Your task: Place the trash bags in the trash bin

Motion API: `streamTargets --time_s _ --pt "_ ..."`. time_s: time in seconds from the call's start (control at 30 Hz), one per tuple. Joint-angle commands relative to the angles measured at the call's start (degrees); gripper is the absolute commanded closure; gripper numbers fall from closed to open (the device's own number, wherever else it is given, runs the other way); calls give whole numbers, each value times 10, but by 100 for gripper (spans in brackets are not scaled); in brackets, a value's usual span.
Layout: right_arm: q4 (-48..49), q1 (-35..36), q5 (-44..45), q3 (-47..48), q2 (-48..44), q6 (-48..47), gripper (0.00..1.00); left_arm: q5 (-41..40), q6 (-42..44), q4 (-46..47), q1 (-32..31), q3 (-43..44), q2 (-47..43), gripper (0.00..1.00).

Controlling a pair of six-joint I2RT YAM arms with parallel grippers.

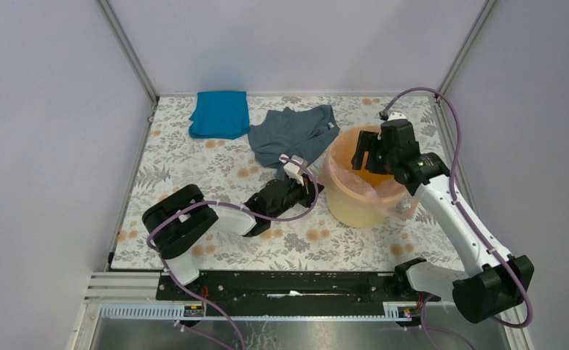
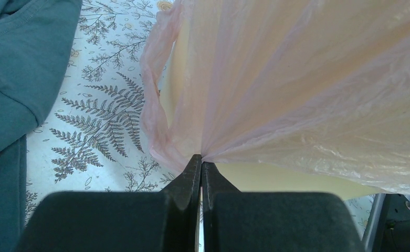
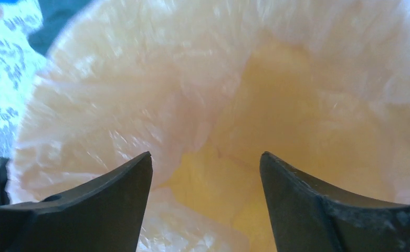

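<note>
The yellow-orange trash bin (image 1: 354, 208) stands upright on the right of the table. The thin pale-pink trash bag (image 1: 396, 193) lies over its rim and down into it. My left gripper (image 1: 316, 190) is low at the bin's left side, shut on a pinch of the bag (image 2: 297, 94), which stretches taut from the fingertips over the bin's wall (image 2: 276, 176). My right gripper (image 1: 369, 153) hangs over the bin's mouth, open and empty. Its view looks down into the bag (image 3: 113, 105) lining the bin, with the yellow bottom (image 3: 276, 115) showing through.
A grey-blue garment (image 1: 292, 131) lies just left of and behind the bin, and shows in the left wrist view (image 2: 19, 63). A bright blue folded cloth (image 1: 220, 113) lies at the back left. The floral table cover (image 1: 194, 168) is enclosed by walls on three sides.
</note>
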Motion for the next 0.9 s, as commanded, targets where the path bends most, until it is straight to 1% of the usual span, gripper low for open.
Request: streamTargets --time_s 0.0,0.17,0.33,0.43,0.5,0.63,0.87 --pt "-91 5 -46 0 23 -31 23 6 6 2 -2 9 1 100" --pt "-79 11 -57 -32 56 -42 39 10 -2 0 -3 15 4 100" --pt "-13 12 -47 -70 101 -41 46 12 -11 -1 -2 17 3 100" --pt "33 13 -42 -100 132 -30 55 10 -14 -5 -3 17 -1 100" --pt "58 13 -39 -111 152 -23 59 10 -14 -7 -3 16 -4 100" --pt "104 15 -40 -139 182 -10 59 10 -14 -15 -2 17 -8 100" --pt "156 16 -52 -182 194 3 54 10 -11 -21 -3 20 -8 100"
